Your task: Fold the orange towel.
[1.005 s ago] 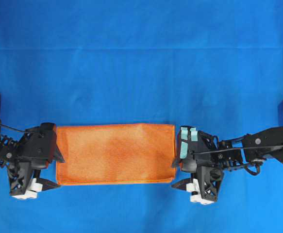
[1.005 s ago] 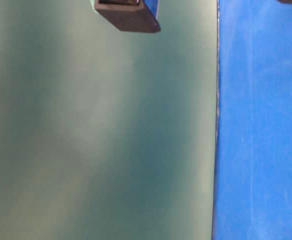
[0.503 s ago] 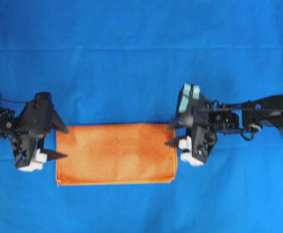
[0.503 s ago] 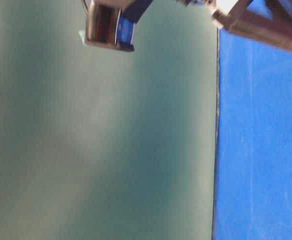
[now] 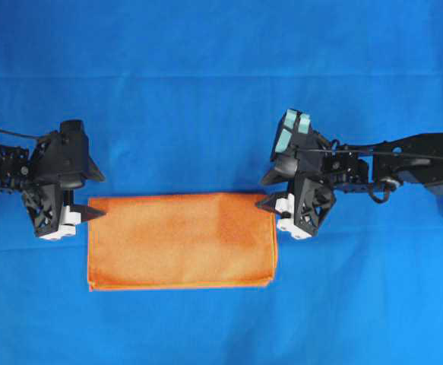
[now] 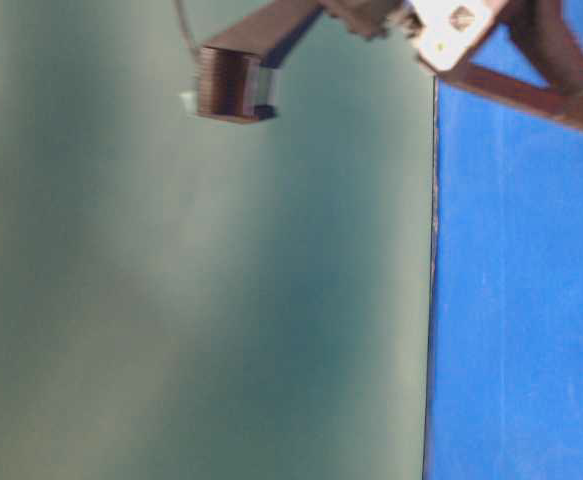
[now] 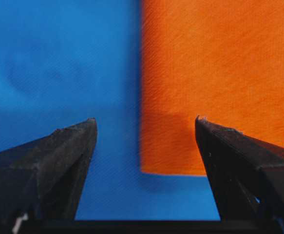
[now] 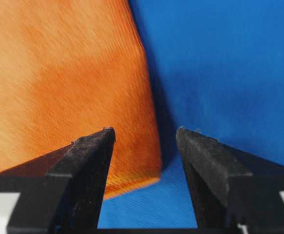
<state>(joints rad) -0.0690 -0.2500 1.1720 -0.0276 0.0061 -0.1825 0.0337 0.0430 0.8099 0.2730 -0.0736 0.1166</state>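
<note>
The orange towel (image 5: 181, 242) lies flat on the blue tablecloth as a wide rectangle, with layered edges showing at its near side. My left gripper (image 5: 99, 196) hovers open at the towel's far left corner. In the left wrist view that corner of the towel (image 7: 215, 73) sits between the spread fingers (image 7: 68, 161) of the gripper (image 7: 145, 119), untouched. My right gripper (image 5: 263, 194) is open at the far right corner. In the right wrist view the towel (image 8: 59, 73) reaches under the left finger (image 8: 83, 165) of the gripper (image 8: 146, 129), with nothing gripped.
The blue tablecloth (image 5: 206, 91) covers the whole work surface around the towel. The table-level view shows only a blurred green surface (image 6: 171, 300), a strip of blue cloth (image 6: 521, 300) and part of an arm (image 6: 236, 85) along the top.
Both grippers have moved from the towel's near corners toward its far corners, staying open. The towel has not shifted.
</note>
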